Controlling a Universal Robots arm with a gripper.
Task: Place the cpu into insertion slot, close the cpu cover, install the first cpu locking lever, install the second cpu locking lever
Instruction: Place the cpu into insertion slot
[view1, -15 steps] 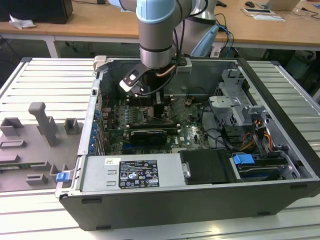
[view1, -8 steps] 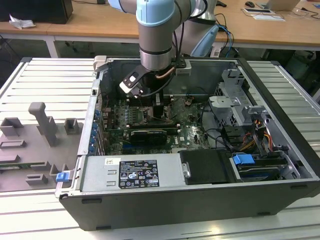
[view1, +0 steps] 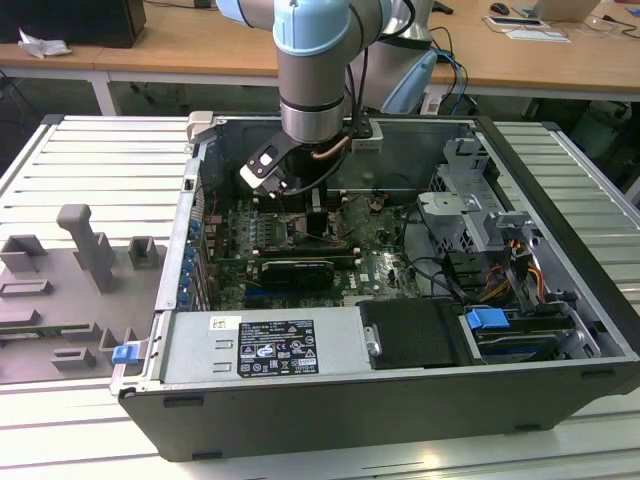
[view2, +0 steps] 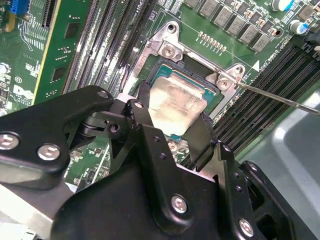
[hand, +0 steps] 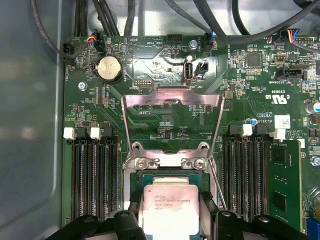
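Gripper (view2: 175, 114) is clamped on the cpu (view2: 180, 100), holding it slightly tilted right over the slot (view2: 167, 65), upper centre of the exterior view. Cover (hand: 172, 100) stands swung open just beyond the slot, so it looks clear.

Bright, even light throughout, with soft glare on the cpu (view2: 177, 107).

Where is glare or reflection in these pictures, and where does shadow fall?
Second wrist view: the cpu shines with soft glare on its metal top. First wrist view: the raised cpu cover reflects a pinkish light, and the case wall has a pale sheen. Exterior view: the motherboard lies in dim shade under the arm.
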